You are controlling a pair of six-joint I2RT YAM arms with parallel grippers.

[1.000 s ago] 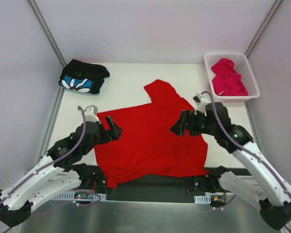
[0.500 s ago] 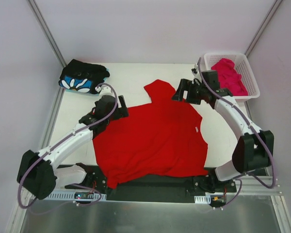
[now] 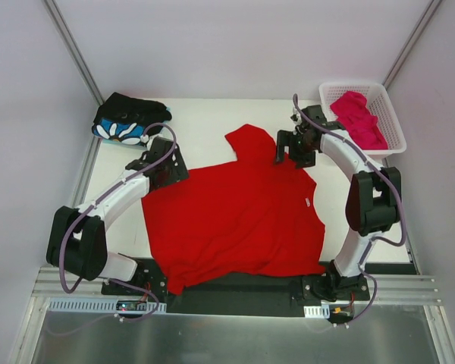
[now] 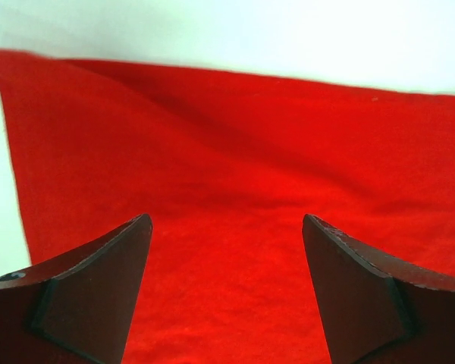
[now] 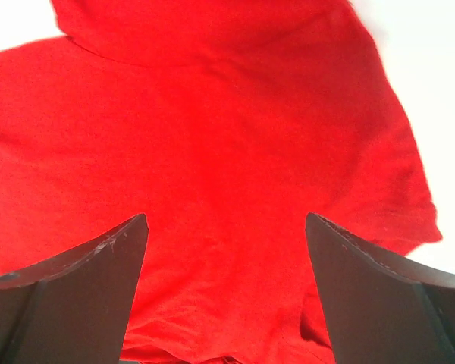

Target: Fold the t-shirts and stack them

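Room first: the white surface (image 3: 212,121) is wide, with walls on three sides. The red t-shirt (image 3: 235,220) lies spread out in the middle of it, mostly flat. One sleeve pokes toward the far side, and the near hem reaches the near edge. The white basket (image 3: 398,138) sits in the far right corner with the pink t-shirt (image 3: 356,121) bunched up inside. The black flower t-shirt (image 3: 129,121) lies folded in the far left corner, apart from the red one.

The left end effector (image 3: 169,163) is over the far left edge of the red t-shirt. The right end effector (image 3: 287,148) is over its far right part, just beside the sleeve. Both have their fingers spread wide, with red cloth under the gap. Neither one is holding anything.

I think the step is grabbing the far edge to start the first fold. Next, each one should go down and pinch the cloth. There is bare room on the far side and on the left. The basket is near the right arm, so that side is tighter.
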